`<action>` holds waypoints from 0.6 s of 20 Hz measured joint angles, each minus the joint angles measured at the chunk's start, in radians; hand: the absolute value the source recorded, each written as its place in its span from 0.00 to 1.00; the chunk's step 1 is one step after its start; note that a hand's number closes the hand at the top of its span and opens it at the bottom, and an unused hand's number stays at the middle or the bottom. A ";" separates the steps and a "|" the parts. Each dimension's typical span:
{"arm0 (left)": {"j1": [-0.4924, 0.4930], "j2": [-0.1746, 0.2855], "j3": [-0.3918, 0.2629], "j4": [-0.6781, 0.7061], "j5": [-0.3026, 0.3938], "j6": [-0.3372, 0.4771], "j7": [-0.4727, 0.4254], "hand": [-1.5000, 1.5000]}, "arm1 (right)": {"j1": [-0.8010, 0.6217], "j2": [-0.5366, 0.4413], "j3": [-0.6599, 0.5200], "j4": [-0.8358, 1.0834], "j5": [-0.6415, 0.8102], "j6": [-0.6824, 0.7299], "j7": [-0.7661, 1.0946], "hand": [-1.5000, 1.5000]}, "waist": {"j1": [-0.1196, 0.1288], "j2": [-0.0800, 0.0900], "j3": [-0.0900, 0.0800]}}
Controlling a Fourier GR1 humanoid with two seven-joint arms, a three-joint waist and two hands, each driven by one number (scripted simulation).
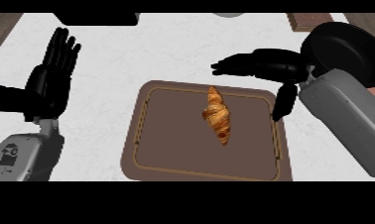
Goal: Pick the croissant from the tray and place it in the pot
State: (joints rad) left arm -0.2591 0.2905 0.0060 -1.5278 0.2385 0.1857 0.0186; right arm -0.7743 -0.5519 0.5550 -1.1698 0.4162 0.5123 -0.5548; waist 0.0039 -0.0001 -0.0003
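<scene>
A golden-brown croissant [218,115] lies lengthwise near the middle of the brown tray [162,161]. My right hand [270,66] hovers over the tray's far right corner, fingers stretched left and thumb hanging down, open and holding nothing. It is a little above and to the right of the croissant, not touching it. The black pot [340,52] sits at the right edge, partly hidden by my right forearm. My left hand [53,77] rests open at the left, fingers up.
A black object [96,18] lies at the counter's far left edge. A grey round thing [228,14] and a brown block [309,21] show along the far edge. White counter surrounds the tray.
</scene>
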 measured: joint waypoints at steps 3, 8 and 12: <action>-0.002 -0.013 0.004 0.013 -0.013 -0.007 -0.016 0.50 | 0.021 0.029 -0.010 -0.020 0.040 0.018 0.014 0.00 | -0.001 0.000 0.000; -0.010 -0.017 0.017 -0.009 -0.022 -0.018 0.011 0.50 | 0.038 0.086 -0.042 -0.007 0.099 0.009 -0.010 0.00 | 0.001 0.000 0.000; -0.012 -0.033 0.025 -0.003 -0.037 -0.018 0.004 0.50 | 0.091 0.121 -0.055 -0.023 0.150 -0.027 -0.038 0.00 | -0.001 0.000 0.000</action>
State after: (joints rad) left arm -0.2711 0.2574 0.0307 -1.5307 0.2014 0.1680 0.0227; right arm -0.6829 -0.4309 0.5002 -1.1931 0.5666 0.4851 -0.5932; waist 0.0030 0.0002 0.0000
